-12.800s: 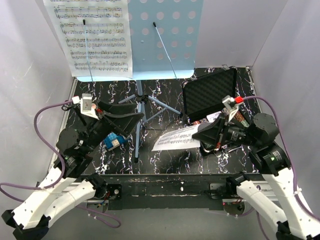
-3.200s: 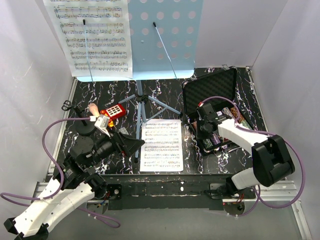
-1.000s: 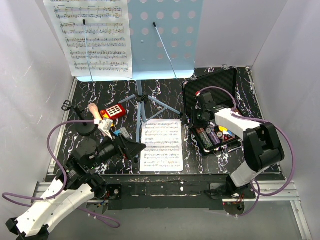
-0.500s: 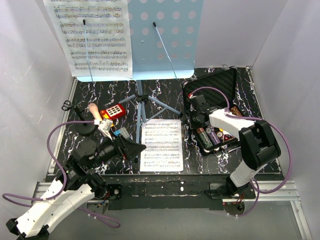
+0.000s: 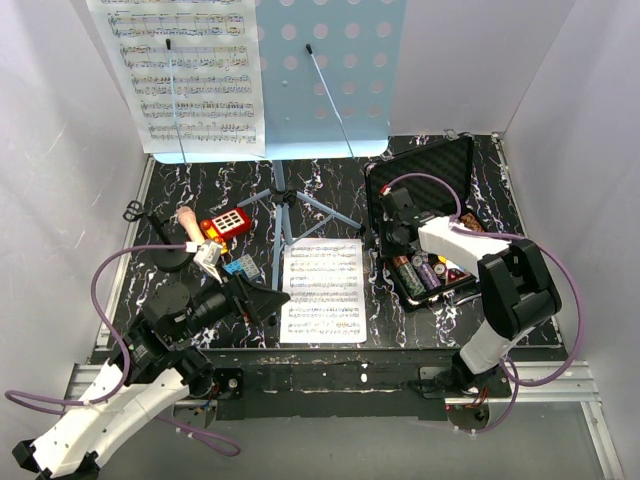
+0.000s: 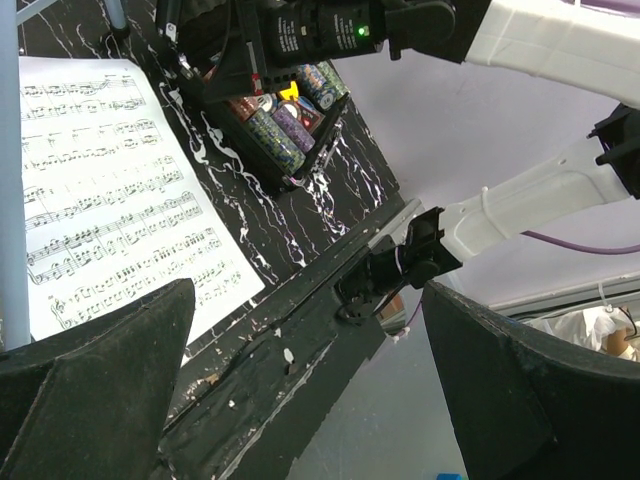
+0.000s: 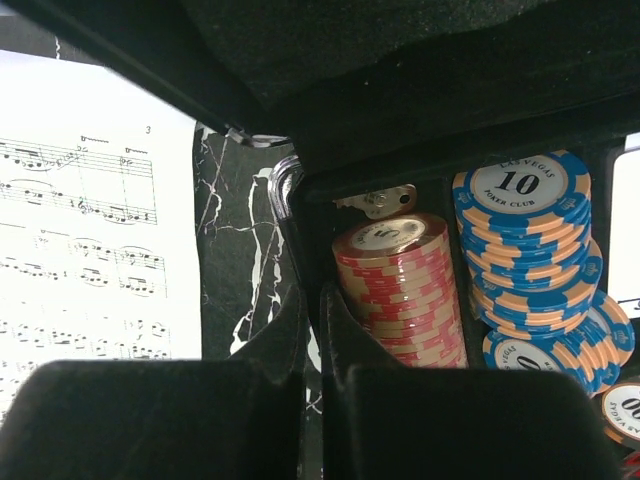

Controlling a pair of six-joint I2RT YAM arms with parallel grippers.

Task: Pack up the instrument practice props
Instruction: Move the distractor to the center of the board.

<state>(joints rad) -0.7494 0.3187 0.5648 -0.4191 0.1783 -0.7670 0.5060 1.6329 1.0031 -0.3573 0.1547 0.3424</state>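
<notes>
The light-blue music stand (image 5: pixel 325 75) stands at the back on tripod legs and holds one sheet-music page (image 5: pixel 185 80). A second page (image 5: pixel 322 290) lies flat on the table; it also shows in the left wrist view (image 6: pixel 100 180) and the right wrist view (image 7: pixel 90 220). The pale-headed microphone (image 5: pixel 187 219) leans over its black round base (image 5: pixel 172 258) at the left. My left gripper (image 5: pixel 268 300) (image 6: pixel 310 400) is open and empty, just left of the flat page. My right gripper (image 5: pixel 393 240) (image 7: pixel 312 310) is shut on the left wall of the black chip case (image 5: pixel 420 185).
The case lid stands open, and stacks of red chips (image 7: pixel 400 290) and blue chips (image 7: pixel 525 220) fill the tray. A red keypad gadget (image 5: pixel 225 222) and a small blue item (image 5: pixel 240 265) lie near the microphone. A stand leg (image 6: pixel 12 200) runs beside the flat page. White walls enclose the table.
My right gripper has come down onto the case's left wall. My left arm has moved down and stays open. The props have not moved.
</notes>
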